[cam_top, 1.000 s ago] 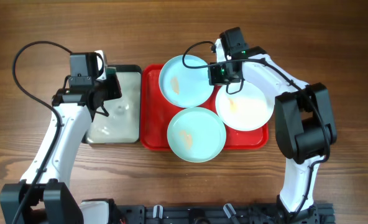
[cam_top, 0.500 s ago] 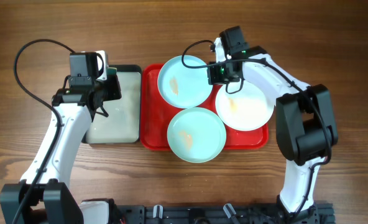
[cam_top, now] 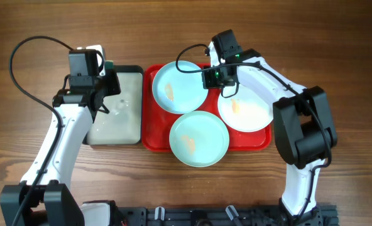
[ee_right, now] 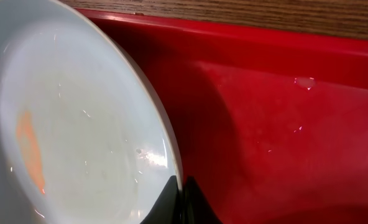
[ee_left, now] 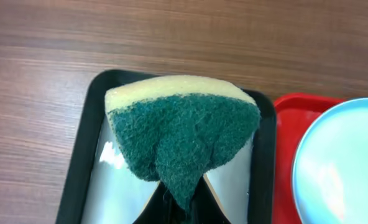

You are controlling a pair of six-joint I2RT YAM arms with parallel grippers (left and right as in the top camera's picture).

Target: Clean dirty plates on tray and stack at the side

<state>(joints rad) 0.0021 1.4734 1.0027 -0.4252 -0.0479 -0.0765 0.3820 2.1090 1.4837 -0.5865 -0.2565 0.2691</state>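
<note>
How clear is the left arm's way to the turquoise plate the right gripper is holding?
Probably clear. The left gripper holds the sponge over the black-rimmed tray, right beside that turquoise plate. The right gripper pinches the plate's far rim, leaving the smeared face open.

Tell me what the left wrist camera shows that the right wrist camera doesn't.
Only the left wrist view shows the green and yellow sponge pinched in the left gripper, with the black-rimmed tray behind it. Only the right wrist view shows the right gripper clamped on the rim of the turquoise plate, the orange smear on it, and droplets on the tray floor. Both show the red tray, part of that plate and the wooden tabletop.
</note>
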